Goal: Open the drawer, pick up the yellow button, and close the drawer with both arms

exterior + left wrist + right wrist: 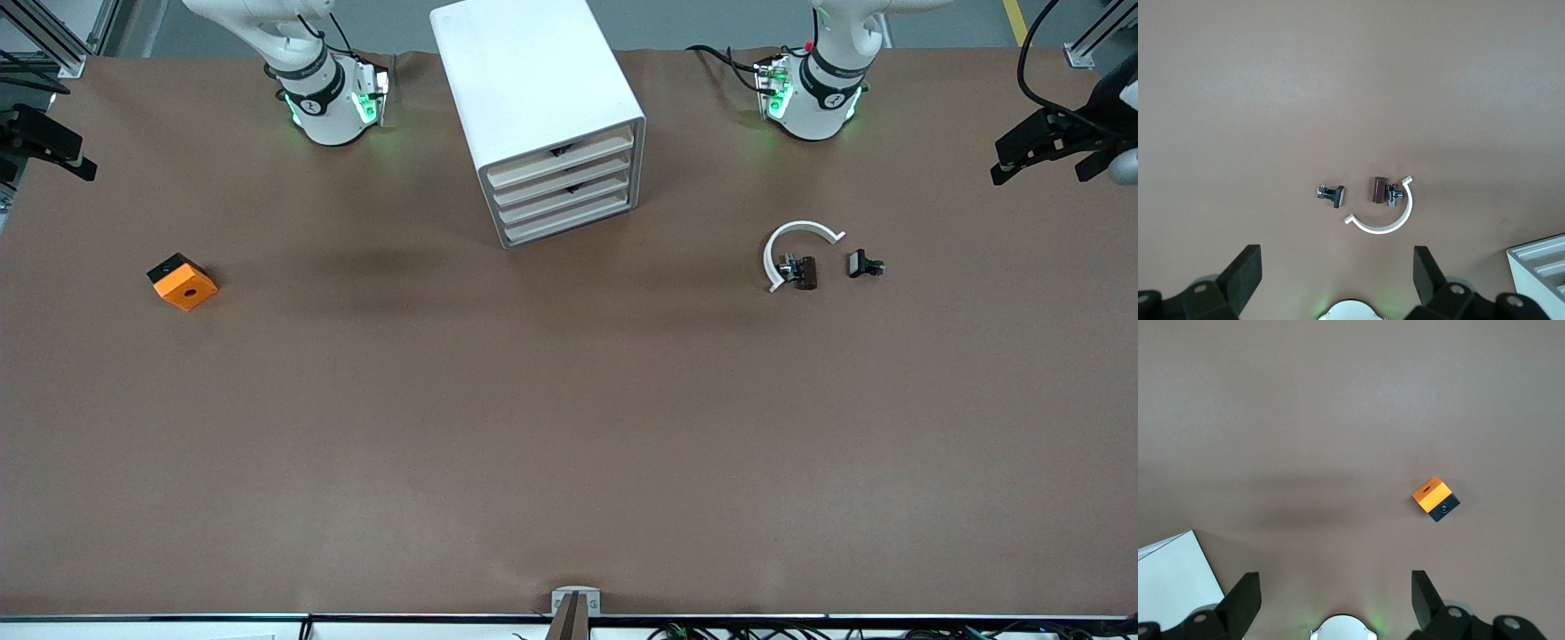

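A white cabinet (533, 89) stands between the two arms' bases, its stack of several drawers (566, 182) all shut and facing the front camera. The button is hidden. Both arms wait by their bases. My left gripper (1337, 263) hangs open over the table close to its base, with nothing between its fingers (1245, 267), and a corner of the cabinet (1541, 260) shows at the edge of its view. My right gripper (1335, 585) is likewise open and holds nothing over the table beside the cabinet (1171, 573).
An orange square block with a hole (182, 282) (1435, 499) lies toward the right arm's end. A white curved piece (794, 236) (1385, 225) and two small dark parts (805, 272) (864, 264) lie toward the left arm's end. My black grippers (49, 142) (1058, 142) overhang both table ends.
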Robot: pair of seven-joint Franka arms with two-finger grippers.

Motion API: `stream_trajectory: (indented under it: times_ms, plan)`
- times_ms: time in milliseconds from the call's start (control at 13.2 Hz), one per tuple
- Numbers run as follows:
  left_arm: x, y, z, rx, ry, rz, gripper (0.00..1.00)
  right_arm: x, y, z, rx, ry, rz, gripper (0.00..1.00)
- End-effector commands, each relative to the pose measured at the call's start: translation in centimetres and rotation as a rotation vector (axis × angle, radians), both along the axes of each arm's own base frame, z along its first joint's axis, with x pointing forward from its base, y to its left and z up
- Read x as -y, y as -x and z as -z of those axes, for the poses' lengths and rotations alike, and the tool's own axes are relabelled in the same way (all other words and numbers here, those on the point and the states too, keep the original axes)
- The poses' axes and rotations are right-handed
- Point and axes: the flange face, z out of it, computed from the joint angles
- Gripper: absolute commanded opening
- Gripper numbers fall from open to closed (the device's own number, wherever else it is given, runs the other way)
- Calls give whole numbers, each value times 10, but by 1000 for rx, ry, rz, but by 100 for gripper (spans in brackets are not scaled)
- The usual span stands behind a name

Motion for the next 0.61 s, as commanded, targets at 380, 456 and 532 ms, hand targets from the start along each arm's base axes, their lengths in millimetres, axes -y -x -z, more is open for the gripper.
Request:
stream_trajectory:
  times_ms: [380, 456, 532]
  plan:
    - [-2, -15, 11, -37, 0, 4, 100, -3, 8, -1, 13, -9, 13, 100]
    - [-2, -21, 17, -48, 3, 8, 100, -3, 8, -1, 13, -9, 13, 100]
    - [2, -26, 27, -67, 4, 14, 100, -3, 7, -1, 13, -8, 13, 100]
